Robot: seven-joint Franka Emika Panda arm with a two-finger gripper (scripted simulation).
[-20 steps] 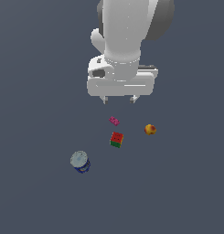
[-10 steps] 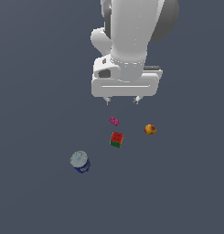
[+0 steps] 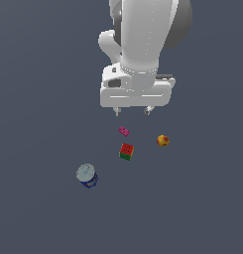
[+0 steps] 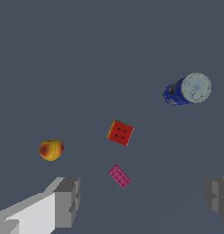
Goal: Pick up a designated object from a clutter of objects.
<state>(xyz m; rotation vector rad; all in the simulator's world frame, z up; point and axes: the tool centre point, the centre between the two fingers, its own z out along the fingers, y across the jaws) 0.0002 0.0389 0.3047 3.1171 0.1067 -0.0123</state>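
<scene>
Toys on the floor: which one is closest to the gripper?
The tiny pink studded brick, lying just below the open gripper. The red-and-green cube, yellow-red ball and blue can all sit farther away.

You have a uniform dark slate-grey table (image 3: pixel 38 74). The studded brick (image 3: pixel 124 131) reads magenta-pink. The cube (image 3: pixel 126 151) shows a red top face with dark dots and a green side. The ball (image 3: pixel 162 140) is yellow with red patches. The can (image 3: pixel 87 175) has a blue body and a pale silvery lid. The fingers (image 4: pixel 66 201) are grey on a white arm (image 3: pixel 148 34).
</scene>
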